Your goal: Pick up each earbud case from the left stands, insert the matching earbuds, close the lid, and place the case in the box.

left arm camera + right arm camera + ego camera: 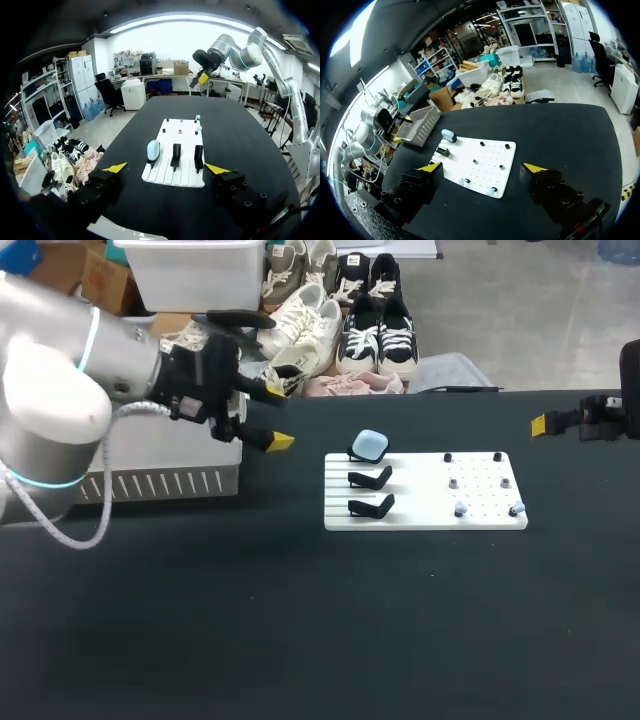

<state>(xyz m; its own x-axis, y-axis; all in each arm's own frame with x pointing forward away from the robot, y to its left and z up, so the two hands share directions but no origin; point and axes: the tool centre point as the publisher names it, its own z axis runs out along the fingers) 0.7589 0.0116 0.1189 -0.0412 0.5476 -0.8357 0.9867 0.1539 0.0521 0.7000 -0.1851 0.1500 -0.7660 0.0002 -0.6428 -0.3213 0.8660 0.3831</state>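
Left gripper (166,168), right gripper (482,167) gape; 1 rounded blue case (370,445) tops black stand (353,454).

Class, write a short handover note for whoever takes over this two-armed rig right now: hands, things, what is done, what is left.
Left hand: open, empty, raised near the box.
Right hand: open, empty, by the table's right edge.
Things: one light blue case sits on the farthest stand of the white board; the two nearer stands are bare. Earbuds, two of them light blue, sit on the board's right half.
Done: unclear, the box's inside is hidden.
Left: lift the blue case, insert its earbuds, close it, box it.
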